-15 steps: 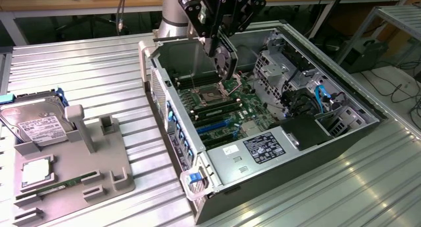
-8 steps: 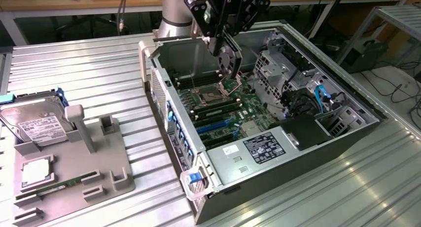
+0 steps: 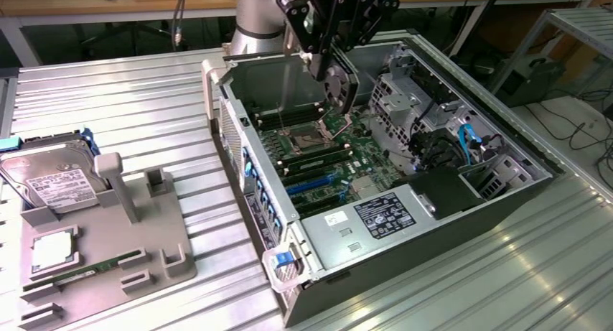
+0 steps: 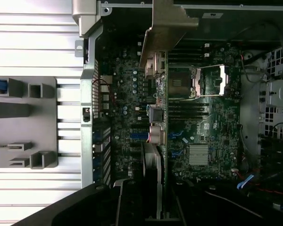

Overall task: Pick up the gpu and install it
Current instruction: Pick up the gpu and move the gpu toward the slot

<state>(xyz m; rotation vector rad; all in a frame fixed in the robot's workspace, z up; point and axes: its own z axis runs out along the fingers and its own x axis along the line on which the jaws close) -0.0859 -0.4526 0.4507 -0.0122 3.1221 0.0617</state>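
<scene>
We are seeing the gripper point(image 3: 326, 61) in the upper middle of the exterior view, and it is squeezing the gpu point(image 3: 337, 90) by its top edge. The gpu is hanging upright in the air over the open case point(image 3: 230, 141), and its round dark fan is showing. Its low end is hanging near the square chip socket point(image 3: 311, 138) on the board point(image 3: 331, 169). It is not touching the board.

In the wrist view we are looking along the thin edge of the gpu, and its silver end plate point(image 4: 167, 28) is sticking out over the board.

So we are thinking the first part is done: the gpu is picked up and is hanging over the case. The second part is not done. The gpu is not sitting in a slot, and the blue slots point(image 3: 309, 184) are lying bare, lower in the picture.

On the exterior view's left, the gray tray point(image 3: 153, 263) is holding the hard drive point(image 3: 53, 176) and the RAM stick point(image 3: 88, 269)
</scene>
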